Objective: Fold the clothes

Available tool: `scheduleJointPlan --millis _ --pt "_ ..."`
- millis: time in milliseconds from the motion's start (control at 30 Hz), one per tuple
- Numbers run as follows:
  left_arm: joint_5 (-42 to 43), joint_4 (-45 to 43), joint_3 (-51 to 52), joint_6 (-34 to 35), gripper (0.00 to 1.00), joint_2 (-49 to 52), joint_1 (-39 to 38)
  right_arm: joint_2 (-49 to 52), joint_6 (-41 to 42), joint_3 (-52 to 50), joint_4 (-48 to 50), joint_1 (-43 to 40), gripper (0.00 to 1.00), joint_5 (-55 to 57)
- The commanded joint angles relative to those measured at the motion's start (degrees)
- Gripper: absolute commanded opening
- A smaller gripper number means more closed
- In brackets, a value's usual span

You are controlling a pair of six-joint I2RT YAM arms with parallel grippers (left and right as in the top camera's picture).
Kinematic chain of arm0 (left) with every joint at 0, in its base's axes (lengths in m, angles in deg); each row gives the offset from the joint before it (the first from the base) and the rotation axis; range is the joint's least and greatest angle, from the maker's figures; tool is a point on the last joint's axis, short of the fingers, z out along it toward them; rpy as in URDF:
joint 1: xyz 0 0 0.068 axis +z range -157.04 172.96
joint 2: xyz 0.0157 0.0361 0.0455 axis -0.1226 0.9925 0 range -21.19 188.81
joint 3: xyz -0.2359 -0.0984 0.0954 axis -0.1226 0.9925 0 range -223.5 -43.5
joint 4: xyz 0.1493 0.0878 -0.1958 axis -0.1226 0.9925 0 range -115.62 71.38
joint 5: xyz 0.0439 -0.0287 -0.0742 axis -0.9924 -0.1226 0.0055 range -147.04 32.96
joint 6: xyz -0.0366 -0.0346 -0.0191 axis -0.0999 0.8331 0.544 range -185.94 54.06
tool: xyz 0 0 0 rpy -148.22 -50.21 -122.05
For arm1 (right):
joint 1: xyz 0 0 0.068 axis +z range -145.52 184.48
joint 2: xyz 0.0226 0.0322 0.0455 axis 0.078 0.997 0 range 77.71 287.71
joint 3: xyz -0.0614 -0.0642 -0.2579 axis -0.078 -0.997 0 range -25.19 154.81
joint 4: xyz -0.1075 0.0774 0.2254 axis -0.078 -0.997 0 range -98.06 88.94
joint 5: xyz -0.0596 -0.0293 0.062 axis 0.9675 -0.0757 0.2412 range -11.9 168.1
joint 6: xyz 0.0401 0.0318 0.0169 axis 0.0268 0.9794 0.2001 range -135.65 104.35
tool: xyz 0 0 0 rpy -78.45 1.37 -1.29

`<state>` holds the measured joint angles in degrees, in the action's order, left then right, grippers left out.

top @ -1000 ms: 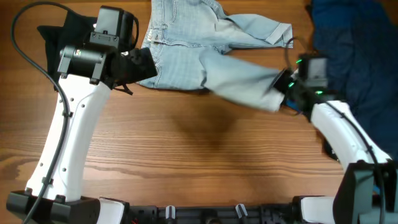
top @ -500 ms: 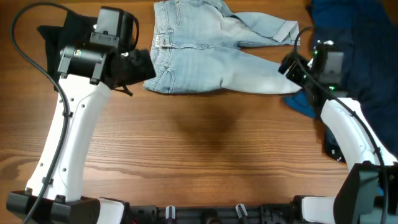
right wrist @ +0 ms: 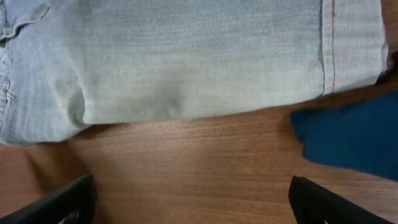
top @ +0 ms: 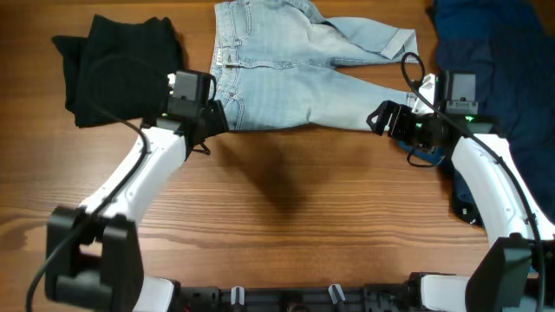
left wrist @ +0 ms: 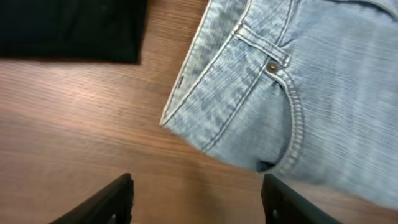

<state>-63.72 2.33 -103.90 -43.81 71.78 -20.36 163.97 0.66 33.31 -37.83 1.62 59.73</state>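
Jeans [top: 295, 82]: flat at the far edge, centre; waistband to the left, leg hems to the right.
Left gripper [left wrist: 198, 202]: fingers spread wide, empty, just beside the waistband corner.
Right gripper [right wrist: 193, 202]: spread wide, empty, near the lower leg.
Black garment [top: 117, 65]: far-left corner.
Dark blue garment [top: 499, 61]: far-right corner.

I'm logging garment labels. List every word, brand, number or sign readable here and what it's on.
None readable in any view. The light-blue jeans show only stitching and a plain rivet, too small to show lettering; the black garment and dark blue garment show no label or print.
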Motion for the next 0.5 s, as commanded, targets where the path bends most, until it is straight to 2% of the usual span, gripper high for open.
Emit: scheduleJointPlan --millis 0,67,233,267,300,333,367,467 --pt "0.3 -9.4 1.6 -2.4 0.56 7.6 0.2 -1.0 -1.2 0.9 -1.3 -0.2 0.99 -1.2" --pt "0.3 -14.1 1.6 -2.4 0.53 11.6 0.2 -1.0 -1.3 0.9 -2.3 -0.2 0.98 -1.2" --pt "0.3 -21.3 1.6 -2.4 0.56 19.3 0.2 -1.0 -1.3 0.9 -3.4 -0.2 0.98 -1.2" --pt "0.3 -21.5 1.6 -2.4 0.52 19.7 0.2 -1.0 -1.3 0.9 -3.4 -0.2 0.98 -1.2" --pt "0.2 -21.5 1.6 -2.4 0.37 19.8 0.2 -1.0 -1.3 0.9 -3.4 -0.2 0.97 -1.2" --pt "0.2 -21.7 1.6 -2.4 0.12 19.8 0.2 -1.0 -1.3 0.9 -3.4 -0.2 0.95 -1.2" --pt "0.2 -22.0 1.6 -2.4 0.04 19.5 0.2 -1.0 -1.2 0.9 -3.3 -0.2 0.94 -1.2" --pt "0.2 -19.8 0.5 -2.4 0.04 15.6 0.3 -1.0 -1.2 0.9 -3.3 -0.2 0.93 -1.0"
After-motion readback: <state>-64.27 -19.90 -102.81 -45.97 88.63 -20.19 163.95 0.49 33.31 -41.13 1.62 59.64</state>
